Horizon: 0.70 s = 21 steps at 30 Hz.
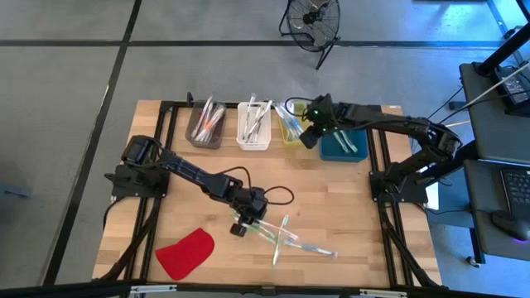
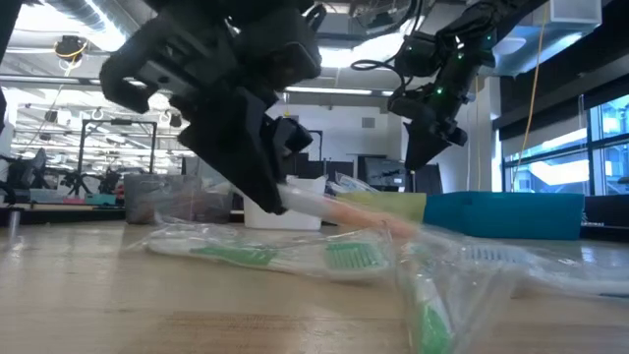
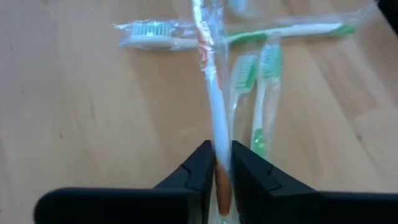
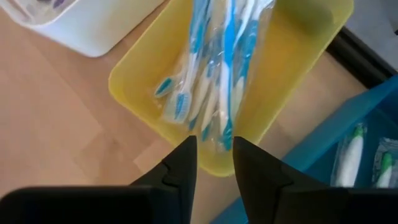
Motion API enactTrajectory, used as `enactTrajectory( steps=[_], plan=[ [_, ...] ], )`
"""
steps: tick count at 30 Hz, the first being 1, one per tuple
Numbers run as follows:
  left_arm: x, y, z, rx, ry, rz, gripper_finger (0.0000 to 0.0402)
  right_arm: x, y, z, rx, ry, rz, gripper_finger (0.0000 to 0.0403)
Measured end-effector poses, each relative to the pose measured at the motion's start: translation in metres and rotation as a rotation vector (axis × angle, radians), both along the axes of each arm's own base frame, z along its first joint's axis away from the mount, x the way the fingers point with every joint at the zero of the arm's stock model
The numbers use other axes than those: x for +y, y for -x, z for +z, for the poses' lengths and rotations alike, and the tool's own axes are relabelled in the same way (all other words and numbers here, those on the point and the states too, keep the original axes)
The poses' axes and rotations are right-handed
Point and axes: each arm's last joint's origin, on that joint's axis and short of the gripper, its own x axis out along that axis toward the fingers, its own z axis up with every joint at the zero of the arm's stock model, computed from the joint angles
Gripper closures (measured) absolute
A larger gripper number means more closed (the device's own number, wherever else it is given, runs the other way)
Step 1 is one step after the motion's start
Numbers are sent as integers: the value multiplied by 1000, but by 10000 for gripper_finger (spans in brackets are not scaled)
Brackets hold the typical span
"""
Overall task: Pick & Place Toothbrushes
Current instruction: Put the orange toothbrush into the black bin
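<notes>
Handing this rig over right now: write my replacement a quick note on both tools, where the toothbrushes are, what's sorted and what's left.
Left tool: shut on an orange-and-white toothbrush in the loose pile at the front of the table.
Right tool: open and empty, above the yellow bin that holds the blue toothbrushes.
Done: brushes lie in the grey bin, white bin, yellow bin and blue bin.
Left: the gripped brush, plus the few wrapped green ones and a blue one beside it.

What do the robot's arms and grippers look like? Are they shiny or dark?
They are dark, almost black. The left arm and right arm are built of chunky jointed segments with thin black cables looping beside them. The left gripper and right gripper each end in two dark, wedge-shaped fingers. Small green lights glow near the right wrist.
</notes>
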Motion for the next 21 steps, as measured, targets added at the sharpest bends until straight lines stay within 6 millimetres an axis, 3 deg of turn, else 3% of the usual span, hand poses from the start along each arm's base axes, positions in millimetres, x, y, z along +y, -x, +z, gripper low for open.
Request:
enactTrajectory(
  steps=[8, 21],
  plan=[
    [3, 5, 0, 39, -48, 7, 380, 14, -3, -2, 38, -19, 49, 295],
    [13, 26, 36, -19, -161, 147, 378, 42, -4, -6, 192, 62, 85, 274]
  ],
)
